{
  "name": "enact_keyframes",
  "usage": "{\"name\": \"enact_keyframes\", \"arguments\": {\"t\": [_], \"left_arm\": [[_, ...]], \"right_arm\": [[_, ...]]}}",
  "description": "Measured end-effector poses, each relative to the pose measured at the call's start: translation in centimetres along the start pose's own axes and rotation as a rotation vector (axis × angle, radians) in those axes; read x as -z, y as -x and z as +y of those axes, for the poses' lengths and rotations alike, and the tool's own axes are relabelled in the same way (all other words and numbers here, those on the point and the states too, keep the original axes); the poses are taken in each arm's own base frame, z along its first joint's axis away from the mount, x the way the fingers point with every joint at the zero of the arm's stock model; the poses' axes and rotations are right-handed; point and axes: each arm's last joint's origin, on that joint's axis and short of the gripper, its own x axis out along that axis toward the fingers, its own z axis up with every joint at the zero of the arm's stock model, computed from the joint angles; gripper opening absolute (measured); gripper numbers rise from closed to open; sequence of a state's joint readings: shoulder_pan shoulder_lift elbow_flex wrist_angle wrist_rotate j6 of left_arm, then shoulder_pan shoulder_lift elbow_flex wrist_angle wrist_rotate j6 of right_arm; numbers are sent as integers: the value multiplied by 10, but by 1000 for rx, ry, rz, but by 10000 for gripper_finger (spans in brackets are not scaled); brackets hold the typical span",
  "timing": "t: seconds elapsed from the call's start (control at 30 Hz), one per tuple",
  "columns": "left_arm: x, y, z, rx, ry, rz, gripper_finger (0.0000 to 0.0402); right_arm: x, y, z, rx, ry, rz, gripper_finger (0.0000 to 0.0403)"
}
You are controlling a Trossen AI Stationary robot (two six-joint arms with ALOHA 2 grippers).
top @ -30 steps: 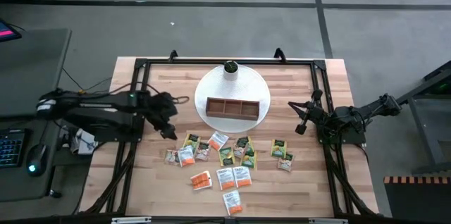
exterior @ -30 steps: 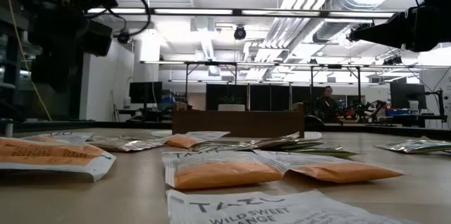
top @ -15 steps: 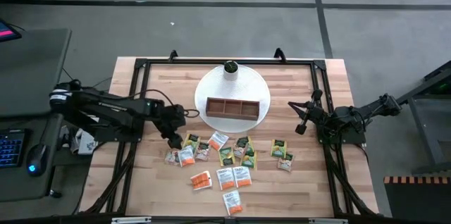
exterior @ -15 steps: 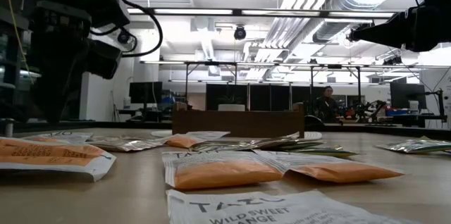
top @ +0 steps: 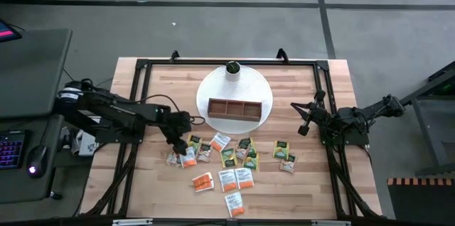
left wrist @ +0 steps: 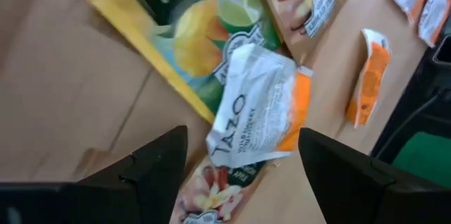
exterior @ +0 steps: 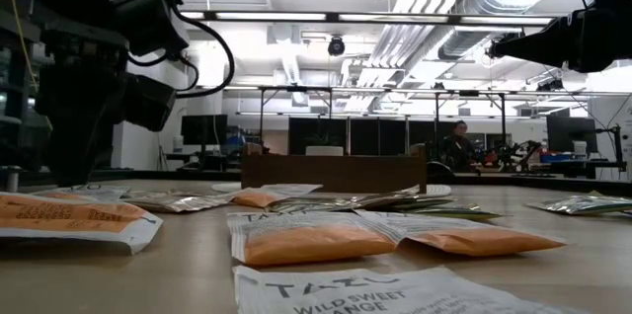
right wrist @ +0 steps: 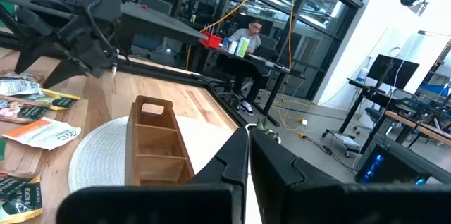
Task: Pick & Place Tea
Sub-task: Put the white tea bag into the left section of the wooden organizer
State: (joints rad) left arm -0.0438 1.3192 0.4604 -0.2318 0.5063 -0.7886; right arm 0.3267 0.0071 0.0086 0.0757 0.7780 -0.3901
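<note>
Several tea sachets [top: 227, 162], green, orange and white, lie flat and scattered on the wooden table in front of the tray. My left gripper [top: 180, 141] hangs open above the left end of the scatter. In its wrist view, my left gripper [left wrist: 243, 175] has one finger on either side of a crumpled white-and-orange sachet [left wrist: 257, 111], which lies on a yellow-green sachet [left wrist: 190, 34]. I see no touch. My right gripper [top: 303, 117] waits shut above the table's right side, well off the tea; its wrist view shows my right gripper [right wrist: 248, 160] pointing toward the tray [right wrist: 155, 146].
The brown three-compartment wooden tray [top: 239, 109] stands on a round white mat [top: 213, 84] at the table's far middle. A small white cylinder with a dark green top [top: 232, 68] stands behind it. A black frame [top: 135, 112] runs along the table's edges. A person sits in the room beyond [right wrist: 246, 37].
My left arm has stretched out, carrying its gripper toward the table's right and near edge, from beside the mat to over the left end of the sachets. The sachets and my right arm have kept still.
</note>
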Motion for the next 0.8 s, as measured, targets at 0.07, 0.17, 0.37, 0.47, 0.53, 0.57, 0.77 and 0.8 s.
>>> {"name": "enact_keyframes", "arguments": {"t": [0.07,0.17,0.37,0.47,0.53,0.57,0.77,0.8], "left_arm": [[-1,-4,-2,10,-5,8,271],[-2,-8,-2,24,3,18,271],[-3,-9,-2,31,7,21,270],[-2,-9,-2,23,10,21,257],[-2,-9,-1,18,13,21,240],[-2,-9,-1,15,15,21,230],[-1,-10,1,2,22,23,156],[-1,-10,1,0,23,24,143]], "right_arm": [[0,0,0,0,0,0,12],[0,0,0,0,0,0,12],[0,0,0,0,-1,-1,12],[0,0,0,0,-1,-1,12],[0,0,0,0,-1,-1,12],[0,0,0,0,-1,-1,12],[0,0,0,0,-1,-1,12],[0,0,0,0,-1,-1,12]]}}
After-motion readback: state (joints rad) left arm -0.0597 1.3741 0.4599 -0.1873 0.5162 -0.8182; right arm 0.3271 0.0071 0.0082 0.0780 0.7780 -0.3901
